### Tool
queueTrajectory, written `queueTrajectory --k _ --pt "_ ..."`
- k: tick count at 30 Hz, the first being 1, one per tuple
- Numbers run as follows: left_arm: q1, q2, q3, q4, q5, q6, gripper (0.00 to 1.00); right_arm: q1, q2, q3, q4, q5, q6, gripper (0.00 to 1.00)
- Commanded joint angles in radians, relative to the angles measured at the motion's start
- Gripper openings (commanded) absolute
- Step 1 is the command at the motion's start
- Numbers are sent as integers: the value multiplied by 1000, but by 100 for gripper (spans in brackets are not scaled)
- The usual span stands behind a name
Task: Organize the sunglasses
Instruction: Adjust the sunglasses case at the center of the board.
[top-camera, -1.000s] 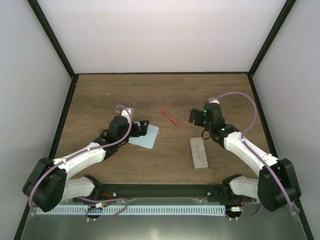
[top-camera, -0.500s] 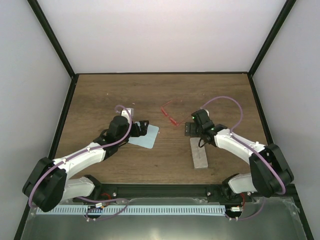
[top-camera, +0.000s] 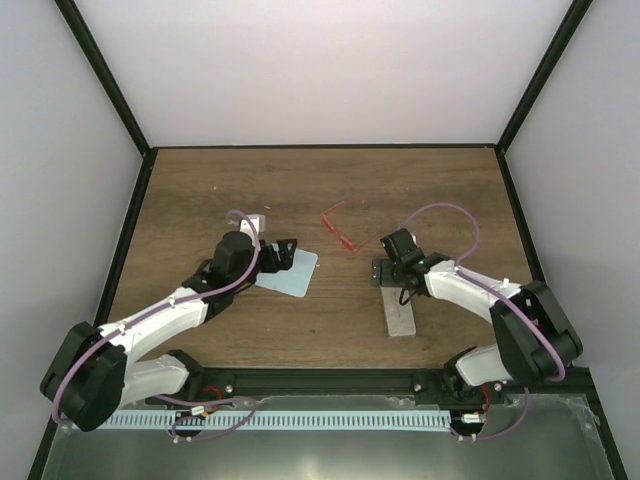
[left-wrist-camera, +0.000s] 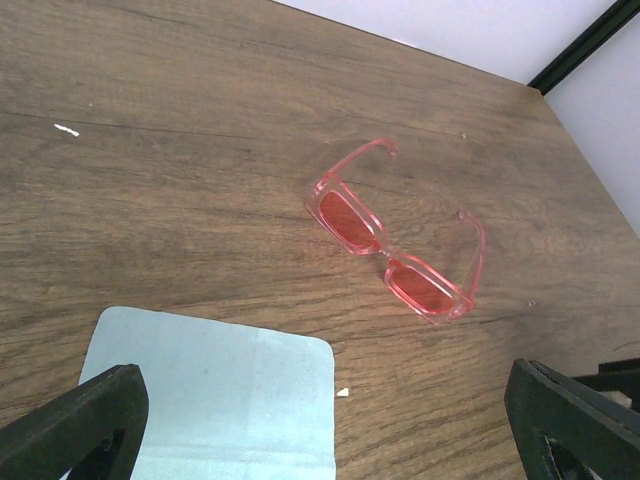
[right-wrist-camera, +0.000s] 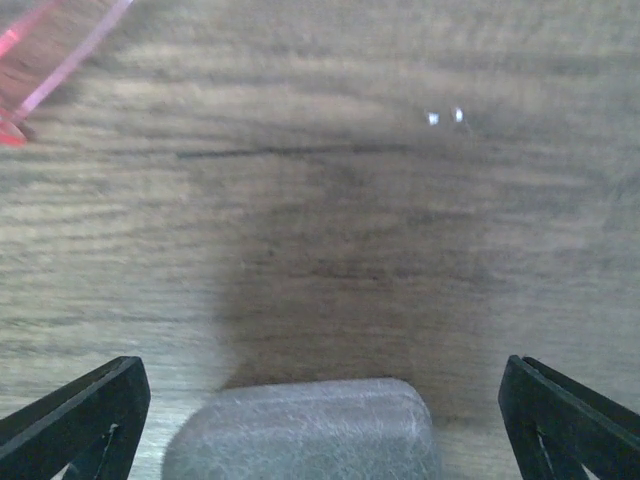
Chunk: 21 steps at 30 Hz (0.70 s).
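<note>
Sunglasses (left-wrist-camera: 395, 245) lie open mid-counter (top-camera: 200, 190), nothing gripped.
The right claw (right-wrist-camera: 320, 420) hangs with fingers wide apart over the far end of the grey case (top-camera: 398, 312), most of it cut off in the wrist view. The left claw (left-wrist-camera: 320, 430), equally spread, sits over the blue cloth (left-wrist-camera: 220, 400). Between them the sunglasses run diagonally, far-left to near-right, arms unfolded toward the far right, bare wood around them.
</note>
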Motion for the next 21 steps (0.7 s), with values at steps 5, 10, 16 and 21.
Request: queueTrajectory --k 5,10,16,21 --pt "-2 -7 -2 -4 7 -7 100 9 -3 -25 -4 -6 -3 78" --pt "-2 -4 0 -5 6 -5 100 9 -24 -24 -1 -7 -2 65" --pt "-2 -2 0 -5 8 -5 100 9 4 42 13 -13 -3 60" --pt "-2 -4 0 -7 2 -1 100 9 154 180 19 -8 -11 61"
